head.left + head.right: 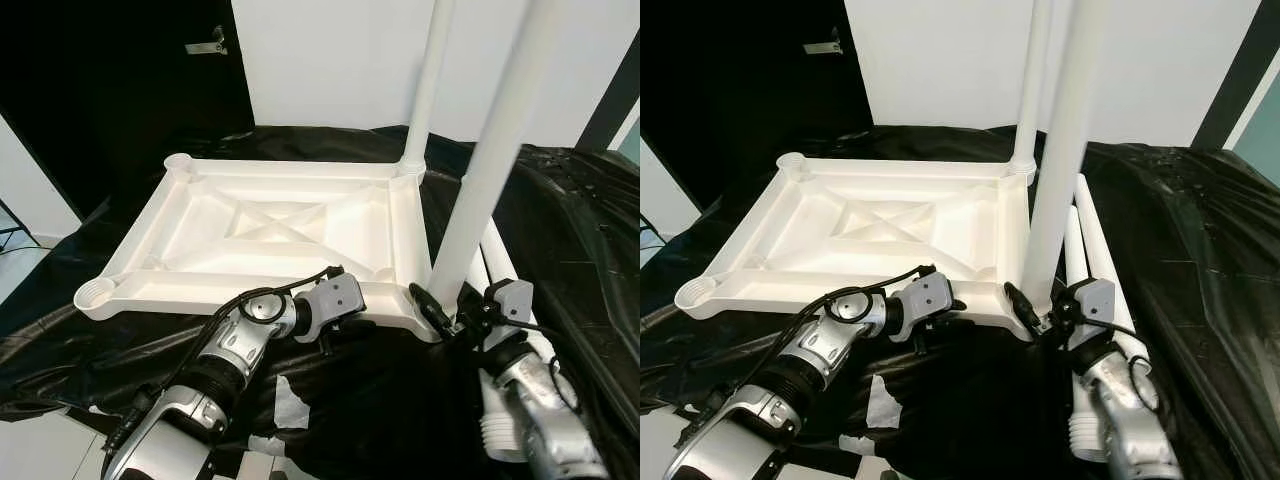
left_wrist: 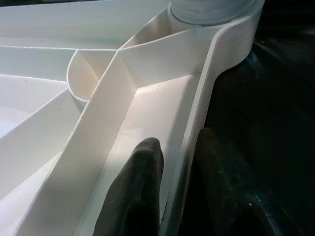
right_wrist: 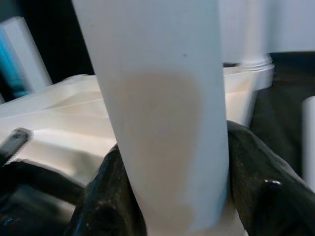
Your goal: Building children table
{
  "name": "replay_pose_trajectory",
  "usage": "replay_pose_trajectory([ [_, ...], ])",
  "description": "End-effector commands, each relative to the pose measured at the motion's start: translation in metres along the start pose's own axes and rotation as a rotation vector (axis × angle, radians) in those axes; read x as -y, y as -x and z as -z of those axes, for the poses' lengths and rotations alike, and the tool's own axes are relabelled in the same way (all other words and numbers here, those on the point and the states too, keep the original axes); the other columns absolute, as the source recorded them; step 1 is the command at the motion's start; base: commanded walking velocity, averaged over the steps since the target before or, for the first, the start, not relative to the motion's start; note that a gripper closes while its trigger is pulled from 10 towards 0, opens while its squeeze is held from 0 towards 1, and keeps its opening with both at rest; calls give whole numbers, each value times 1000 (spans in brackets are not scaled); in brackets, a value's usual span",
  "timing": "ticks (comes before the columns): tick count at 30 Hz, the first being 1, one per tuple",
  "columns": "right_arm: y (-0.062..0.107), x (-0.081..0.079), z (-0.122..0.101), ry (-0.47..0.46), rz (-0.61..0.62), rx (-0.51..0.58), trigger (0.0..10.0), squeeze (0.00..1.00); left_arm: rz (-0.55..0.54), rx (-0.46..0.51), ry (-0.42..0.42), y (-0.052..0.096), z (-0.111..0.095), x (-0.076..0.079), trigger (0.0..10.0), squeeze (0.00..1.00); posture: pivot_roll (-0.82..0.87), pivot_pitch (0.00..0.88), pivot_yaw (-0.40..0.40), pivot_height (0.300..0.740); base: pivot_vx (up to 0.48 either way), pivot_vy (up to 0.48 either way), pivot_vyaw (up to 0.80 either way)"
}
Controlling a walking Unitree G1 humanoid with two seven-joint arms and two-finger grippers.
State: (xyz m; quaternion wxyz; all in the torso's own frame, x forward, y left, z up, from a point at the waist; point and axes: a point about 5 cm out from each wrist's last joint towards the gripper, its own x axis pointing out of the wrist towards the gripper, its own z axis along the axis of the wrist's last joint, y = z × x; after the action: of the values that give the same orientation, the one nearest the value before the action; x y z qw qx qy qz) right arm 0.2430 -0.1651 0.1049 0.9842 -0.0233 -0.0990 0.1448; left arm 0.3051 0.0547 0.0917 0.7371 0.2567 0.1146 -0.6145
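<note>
Keep your left pincer [image 2: 170, 191] clamped on the near rim of the upturned white tabletop [image 1: 270, 230] on the black sheet while your right pincer [image 3: 172, 196], gripping the table leg [image 1: 480, 190], apparently seats it upright in the near-right corner socket.

No readable text, label, brand, number or sign anywhere.
</note>
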Motion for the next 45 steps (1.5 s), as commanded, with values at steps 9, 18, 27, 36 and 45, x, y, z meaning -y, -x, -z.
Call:
replay_pose_trajectory([
  [9,11,0,17,17,230,-80,0,0,41,-96,89,-4,28,17,10000,0,26,0,20,740,0,0,0],
  [18,4,-14,20,37,219,-103,9373,0,43,-98,83,-5,27,16,10000,0,18,0,27,740,0,0,0],
  [27,-2,-6,8,17,-68,-76,10000,0,53,-99,81,-8,27,19,10000,0,-1,0,22,740,0,0,0],
  [36,-3,14,2,67,-337,-141,10000,0,62,-91,79,-13,24,21,10000,0,-14,0,16,740,0,0,0],
  [45,-6,34,1,146,-409,-181,4235,0,62,-87,83,-15,24,22,10000,0,-16,0,7,740,0,0,0],
])
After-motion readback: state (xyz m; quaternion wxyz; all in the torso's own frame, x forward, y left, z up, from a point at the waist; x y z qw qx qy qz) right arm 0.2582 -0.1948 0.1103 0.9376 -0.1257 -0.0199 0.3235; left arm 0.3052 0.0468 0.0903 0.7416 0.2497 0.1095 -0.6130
